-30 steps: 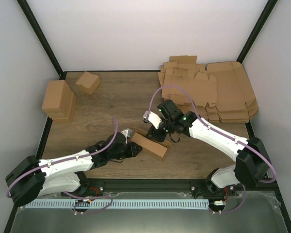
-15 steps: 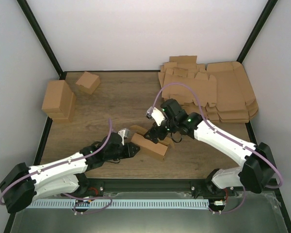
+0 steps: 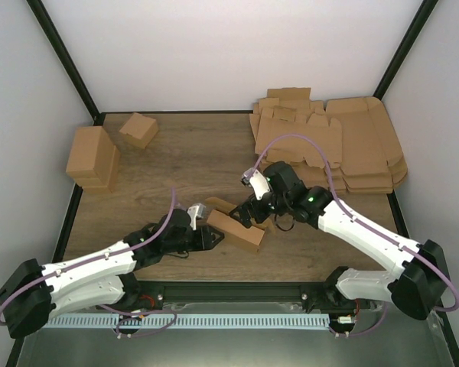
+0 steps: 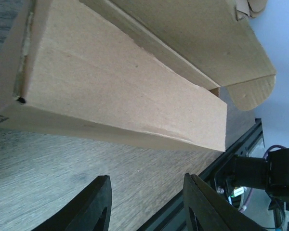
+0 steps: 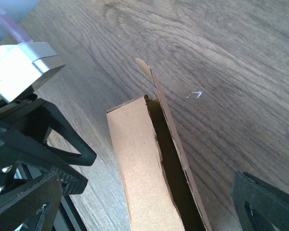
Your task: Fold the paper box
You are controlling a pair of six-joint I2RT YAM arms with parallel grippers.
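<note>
Brown paper box (image 3: 237, 231) between parted left and right jaws.

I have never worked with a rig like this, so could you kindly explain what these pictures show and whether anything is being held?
These are two robot arms bolted at the near edge of a wooden table. The wide picture comes from a fixed camera above and behind them. The two close-ups come from a camera on each wrist. Each arm ends in a two-finger tool.

In the middle lies the paper box, a partly folded brown oblong with a flap standing up along one long side. The left tool sits at its left end and the right tool is over its far side. Both stand open, so nothing is held.

At the far right lies a stack of flat cardboard sheets. At the far left stand a larger folded box and a smaller folded box.
</note>
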